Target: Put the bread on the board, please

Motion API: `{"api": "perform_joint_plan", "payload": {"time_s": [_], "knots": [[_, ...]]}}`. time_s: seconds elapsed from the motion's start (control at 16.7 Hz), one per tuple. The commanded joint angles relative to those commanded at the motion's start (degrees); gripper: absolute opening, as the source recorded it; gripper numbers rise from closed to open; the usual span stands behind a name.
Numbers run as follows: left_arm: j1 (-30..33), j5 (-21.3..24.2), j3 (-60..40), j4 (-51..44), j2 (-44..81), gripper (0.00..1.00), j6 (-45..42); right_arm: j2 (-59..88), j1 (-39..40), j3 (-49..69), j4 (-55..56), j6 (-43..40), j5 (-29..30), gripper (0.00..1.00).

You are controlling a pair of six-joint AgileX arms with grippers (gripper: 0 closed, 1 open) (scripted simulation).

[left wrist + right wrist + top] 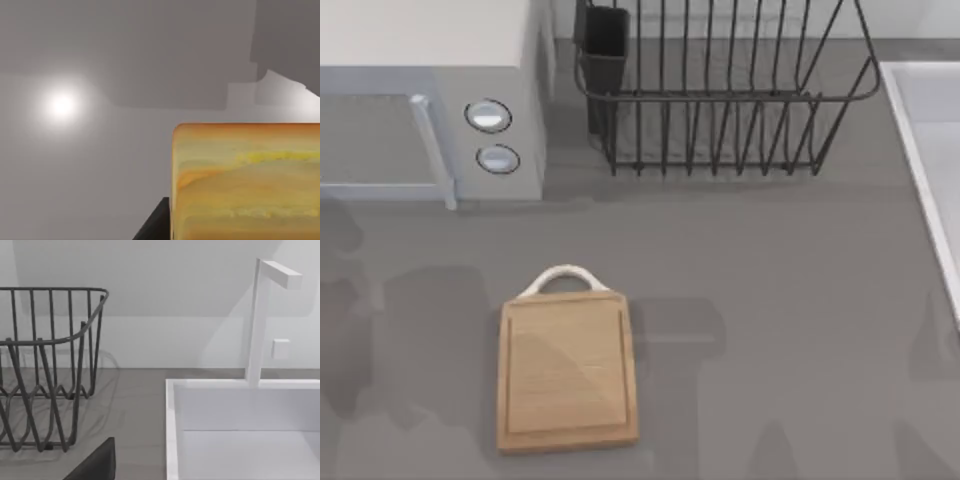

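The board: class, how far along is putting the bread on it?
Nothing looks done: in the top view the board lies bare on the table. In hand: the left wrist view has the bread close before the camera, above the grey surface. Left: getting the bread onto the board.

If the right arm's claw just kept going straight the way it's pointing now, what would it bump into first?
Most likely the white sink, which lies straight ahead of it, with the tap and the wall behind. The wire rack stands off to one side. How far off the sink is I can't judge.
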State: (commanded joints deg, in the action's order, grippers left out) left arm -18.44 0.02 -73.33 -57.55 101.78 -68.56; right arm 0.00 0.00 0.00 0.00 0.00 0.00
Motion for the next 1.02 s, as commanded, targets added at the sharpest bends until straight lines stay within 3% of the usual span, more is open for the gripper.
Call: {"api": "perform_joint_plan", "payload": {"time_s": [0.36, 0.78, 1.02], "knots": [[2.7, 0.0, -8.5, -8.7, 3.4, 0.0, 0.9, 0.0, 0.0, 0.0, 0.0, 0.0, 0.0, 1.0], [2.6, -0.2, -8.6, -9.1, 3.5, 0.0, 1.3, 0.0, 0.0, 0.0, 0.0, 0.0, 0.0, 1.0], [4.5, -2.5, -6.4, -10.6, 2.7, 0.0, 9.1, 0.0, 0.0, 0.0, 0.0, 0.0, 0.0, 1.0]]}}
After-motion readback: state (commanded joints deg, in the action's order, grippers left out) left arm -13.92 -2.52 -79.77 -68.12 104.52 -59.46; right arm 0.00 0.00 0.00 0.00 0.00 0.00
